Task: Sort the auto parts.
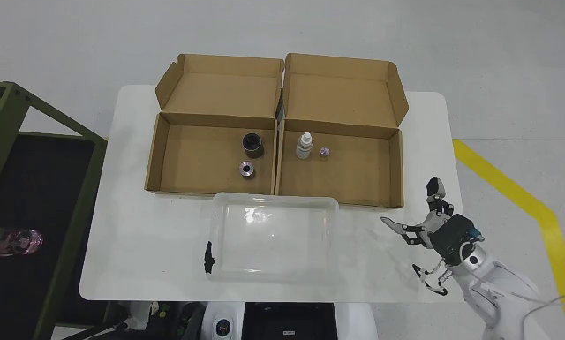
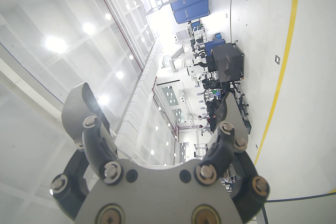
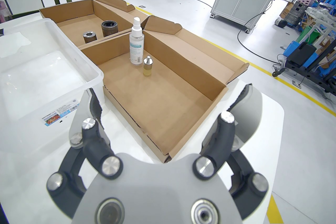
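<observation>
Status: right arm (image 1: 494, 291) comes in from past the table's (image 1: 132, 243) near right corner, forearm angled in toward the table. The right gripper (image 3: 170, 91) sits above that corner at the table's right edge, aimed across the table roughly level. Jaws wide apart, nothing between them; toothed pad visible on the fingers (image 3: 89, 104). The left gripper (image 2: 155, 92) points up and away from the table, jaws also spread wide, holding nothing. Its spot relative to the table: can't tell.
</observation>
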